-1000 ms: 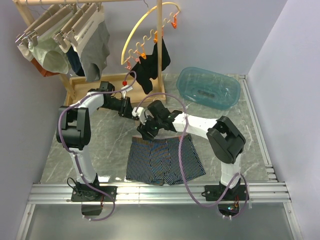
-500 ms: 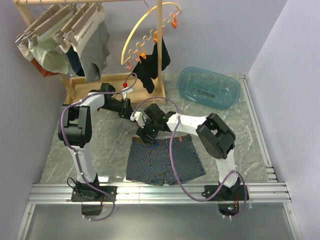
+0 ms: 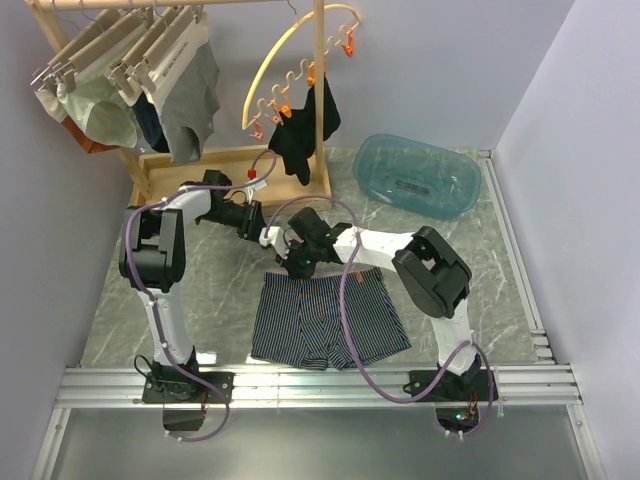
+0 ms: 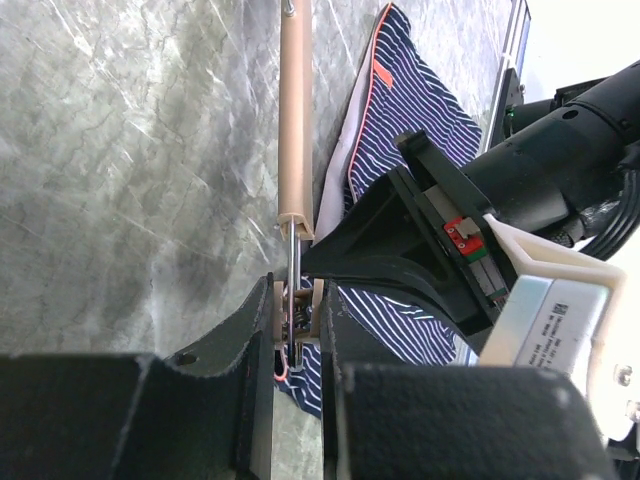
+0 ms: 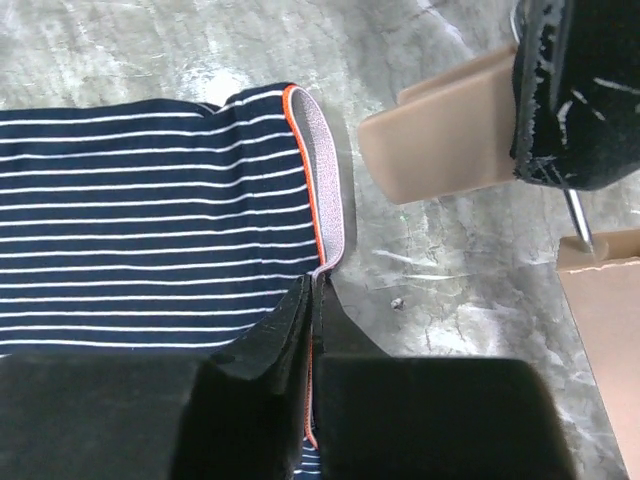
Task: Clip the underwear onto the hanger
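The hanger runs off the left wrist view's top edge; its near clip sits shadowed between the jaws, pinching no cloth. The underwear is cut by the right wrist view's left edge, waistband vanishing under the jaws.

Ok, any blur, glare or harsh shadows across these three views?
Top external: even light, sharp, shadows soft, no glare on the underwear. Left wrist: the hanger is crisp, the left gripper near the lens dark and soft. Right wrist: stripes crisp, the right gripper dark and slightly blurred.
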